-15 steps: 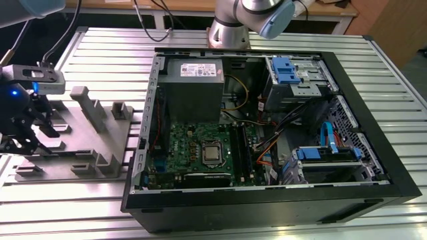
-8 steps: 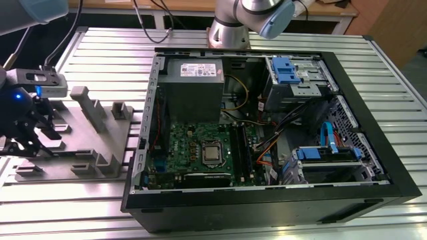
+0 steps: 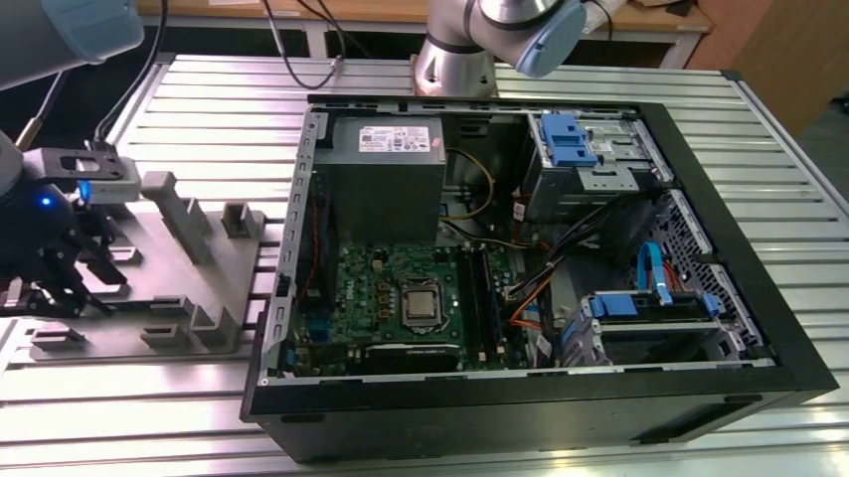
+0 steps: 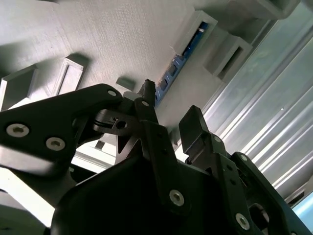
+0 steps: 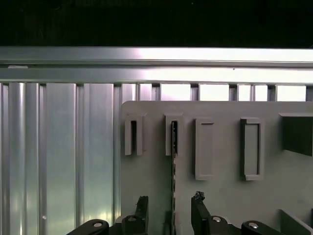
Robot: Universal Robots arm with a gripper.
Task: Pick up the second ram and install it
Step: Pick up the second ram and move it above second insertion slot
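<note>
Two fingers (image 5: 142,210) of the gripper (image 5: 170,198) stand apart astride the second ram (image 5: 173,166), apparently slotted upright near the fixture's (image 5: 225,196) edge for pinching.

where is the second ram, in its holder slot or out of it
In the slot: in the first wrist view the second ram stands on edge in the grey holder, the open gripper astride it.

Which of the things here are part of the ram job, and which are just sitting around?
Job: the second ram, standing in the grey holder; the gripper, open astride it; the motherboard inside the computer case.
Lying about: power supply; blue drive bracket; orange cables; slatted metal table.
</note>
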